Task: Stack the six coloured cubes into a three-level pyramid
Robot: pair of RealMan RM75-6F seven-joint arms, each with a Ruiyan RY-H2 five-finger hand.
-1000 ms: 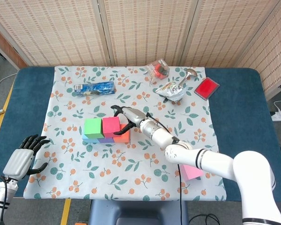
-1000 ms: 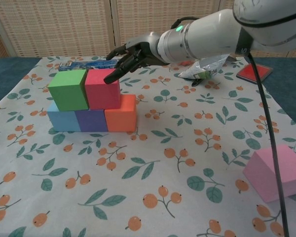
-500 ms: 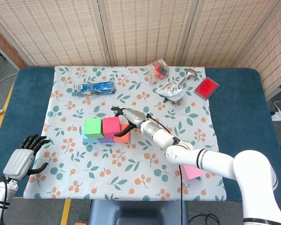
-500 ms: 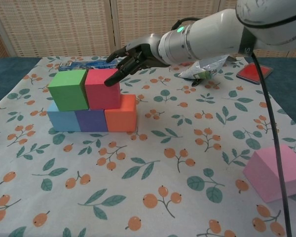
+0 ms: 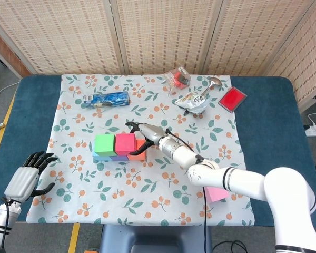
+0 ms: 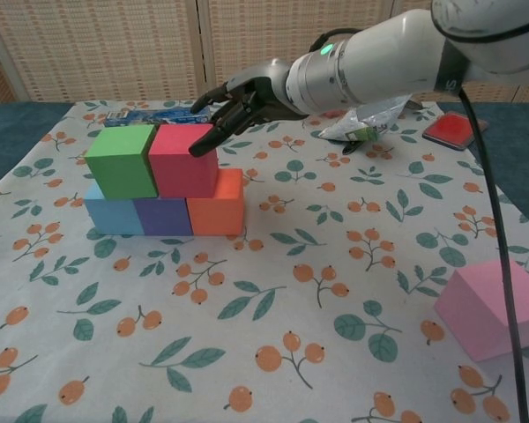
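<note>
The pyramid is standing two levels high: the blue cube (image 6: 111, 211), purple cube (image 6: 163, 214) and orange cube (image 6: 217, 203) are forming the base row, with the green cube (image 6: 122, 160) and red cube (image 6: 185, 159) sitting on top. You are resting your right hand (image 6: 236, 102), fingers loosely spread and gripping nothing, at the red cube's upper right edge, probably to square it up. Your left hand (image 5: 27, 176) is idling open, well apart. The pink cube (image 6: 496, 309) is waiting near the front right.
</note>
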